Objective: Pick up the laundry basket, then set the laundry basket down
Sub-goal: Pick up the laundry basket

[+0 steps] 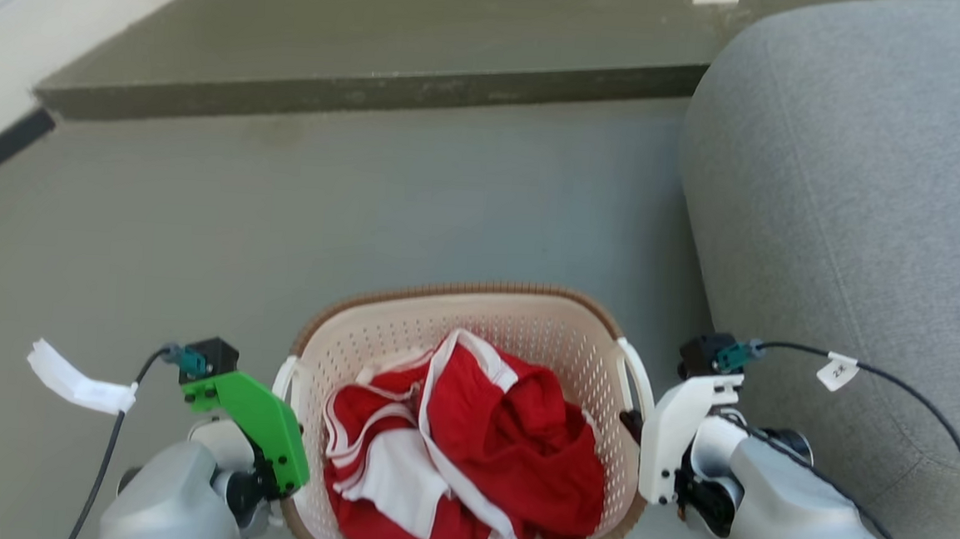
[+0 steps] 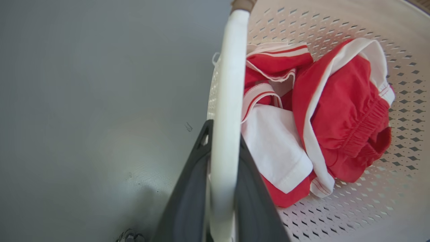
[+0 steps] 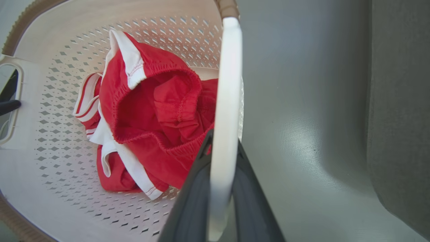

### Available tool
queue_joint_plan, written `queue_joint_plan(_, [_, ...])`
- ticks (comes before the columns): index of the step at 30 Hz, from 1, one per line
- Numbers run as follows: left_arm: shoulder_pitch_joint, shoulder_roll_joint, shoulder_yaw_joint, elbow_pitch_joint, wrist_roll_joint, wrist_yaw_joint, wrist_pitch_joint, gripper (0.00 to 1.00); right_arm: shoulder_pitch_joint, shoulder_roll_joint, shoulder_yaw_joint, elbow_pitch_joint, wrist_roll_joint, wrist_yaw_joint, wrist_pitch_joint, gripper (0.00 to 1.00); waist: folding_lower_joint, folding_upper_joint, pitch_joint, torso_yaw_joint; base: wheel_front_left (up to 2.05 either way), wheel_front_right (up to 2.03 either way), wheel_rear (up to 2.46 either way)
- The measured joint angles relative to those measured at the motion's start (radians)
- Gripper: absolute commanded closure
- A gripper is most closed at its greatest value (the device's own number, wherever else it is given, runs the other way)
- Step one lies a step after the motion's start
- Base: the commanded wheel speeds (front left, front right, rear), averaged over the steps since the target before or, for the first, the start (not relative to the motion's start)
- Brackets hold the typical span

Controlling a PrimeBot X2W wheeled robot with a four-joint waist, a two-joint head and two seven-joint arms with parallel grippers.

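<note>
Cream laundry basket (image 1: 526, 326) seemingly mid-carry: grips white handles (image 2: 230, 67) with left gripper (image 2: 222, 137) and right gripper (image 3: 223, 143), fingers (image 2: 188, 195) clamped tight; calls for level lowering.

Laundry basket (image 1: 462, 290) low centre over grey floor (image 1: 368, 196), red-and-white clothes (image 1: 520, 439) inside. Left gripper (image 1: 272, 423) and right gripper (image 1: 637, 425) at its side handles. Grey sofa (image 1: 851, 200) just right.

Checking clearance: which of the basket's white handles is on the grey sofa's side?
The handle in the right end effector: the sofa stands beside it; the left handle faces open floor.
</note>
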State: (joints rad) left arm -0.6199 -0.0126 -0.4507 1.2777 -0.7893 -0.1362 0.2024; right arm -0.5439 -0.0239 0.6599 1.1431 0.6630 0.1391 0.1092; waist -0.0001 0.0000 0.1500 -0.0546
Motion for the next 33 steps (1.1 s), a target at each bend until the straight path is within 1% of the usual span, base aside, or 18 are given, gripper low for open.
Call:
queue_joint_plan(9, [0.053, 0.003, 0.000, 0.004, -0.016, 0.000, 0.045, 1.00, 0.054, 0.002, 0.026, 0.001, 0.030, 0.000, 0.034, 1.00, 0.0000, 0.0000, -0.088, -0.009, 0.00, 0.00, 0.00])
queue_joint_plan(15, [0.057, 0.008, 0.000, 0.004, -0.020, 0.000, 0.061, 1.00, 0.063, 0.003, 0.035, -0.001, 0.057, 0.000, 0.050, 1.00, 0.0000, 0.0000, -0.130, -0.013, 0.00, 0.00, 0.00])
queue_joint_plan(24, [0.079, 0.013, 0.001, 0.005, -0.036, 0.000, 0.071, 1.00, 0.065, 0.006, 0.052, 0.001, 0.067, 0.000, 0.062, 1.00, 0.0000, 0.0000, -0.164, -0.015, 0.00, 0.00, 0.00])
queue_joint_plan(33, [0.092, 0.014, 0.001, 0.004, -0.050, 0.000, 0.080, 1.00, 0.067, 0.008, 0.059, 0.011, 0.078, 0.000, 0.069, 1.00, 0.0000, 0.0000, -0.177, -0.018, 0.00, 0.00, 0.00])
